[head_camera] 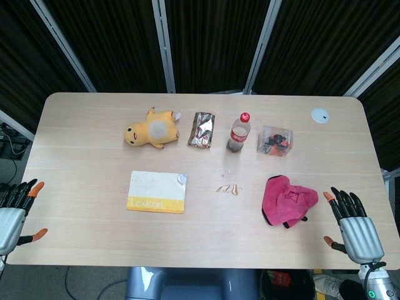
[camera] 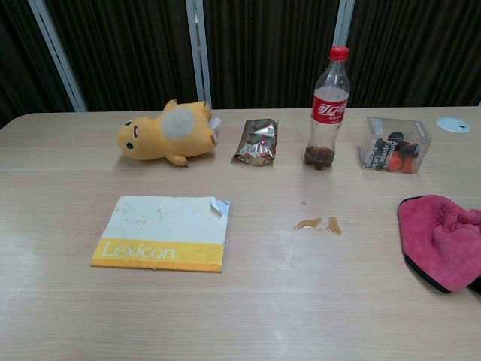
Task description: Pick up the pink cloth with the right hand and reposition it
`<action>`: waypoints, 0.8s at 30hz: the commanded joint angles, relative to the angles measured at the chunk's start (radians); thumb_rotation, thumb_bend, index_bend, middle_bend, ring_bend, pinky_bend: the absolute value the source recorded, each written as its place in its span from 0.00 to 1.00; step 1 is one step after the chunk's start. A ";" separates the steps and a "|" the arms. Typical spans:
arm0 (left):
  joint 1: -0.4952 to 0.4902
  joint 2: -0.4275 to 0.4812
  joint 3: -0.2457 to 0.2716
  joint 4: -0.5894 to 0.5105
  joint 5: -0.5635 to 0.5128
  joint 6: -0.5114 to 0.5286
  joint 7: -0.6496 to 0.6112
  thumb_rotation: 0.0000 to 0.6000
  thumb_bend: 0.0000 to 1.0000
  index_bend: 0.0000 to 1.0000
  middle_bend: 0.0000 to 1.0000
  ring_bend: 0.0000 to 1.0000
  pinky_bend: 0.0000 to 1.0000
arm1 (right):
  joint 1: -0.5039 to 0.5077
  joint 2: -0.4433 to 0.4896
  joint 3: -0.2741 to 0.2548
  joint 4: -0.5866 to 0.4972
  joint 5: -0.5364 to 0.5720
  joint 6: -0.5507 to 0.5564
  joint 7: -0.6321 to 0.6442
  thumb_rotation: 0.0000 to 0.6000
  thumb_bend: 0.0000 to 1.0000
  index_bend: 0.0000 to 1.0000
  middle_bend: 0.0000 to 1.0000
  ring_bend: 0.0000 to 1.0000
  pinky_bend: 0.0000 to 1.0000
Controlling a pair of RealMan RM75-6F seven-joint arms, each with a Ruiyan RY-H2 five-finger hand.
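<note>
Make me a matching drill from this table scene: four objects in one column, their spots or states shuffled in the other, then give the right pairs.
Things:
1. pink cloth
2. cola bottle
3. yellow plush toy
4. Lexicon booklet

Places or states:
A. lying on its side, far left of the back row
B. flat on the table, its top right corner peeling
C. crumpled, just left of the right hand and not touched by it
D. upright, red cap on, between the foil packet and the clear plastic box

Pairs: 1-C, 2-D, 3-A, 4-B
</note>
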 commanded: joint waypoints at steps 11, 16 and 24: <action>0.002 0.003 0.003 -0.002 0.007 0.004 -0.003 1.00 0.03 0.06 0.00 0.00 0.00 | 0.114 -0.069 0.072 -0.061 0.217 -0.223 -0.150 1.00 0.00 0.06 0.00 0.00 0.04; 0.002 0.007 0.005 -0.003 0.005 0.001 -0.012 1.00 0.03 0.06 0.00 0.00 0.00 | 0.158 -0.156 0.112 -0.027 0.335 -0.268 -0.248 1.00 0.00 0.06 0.00 0.00 0.04; 0.002 0.012 0.009 -0.004 0.012 0.000 -0.024 1.00 0.03 0.06 0.00 0.00 0.00 | 0.198 -0.253 0.162 0.046 0.465 -0.288 -0.299 1.00 0.00 0.06 0.00 0.00 0.04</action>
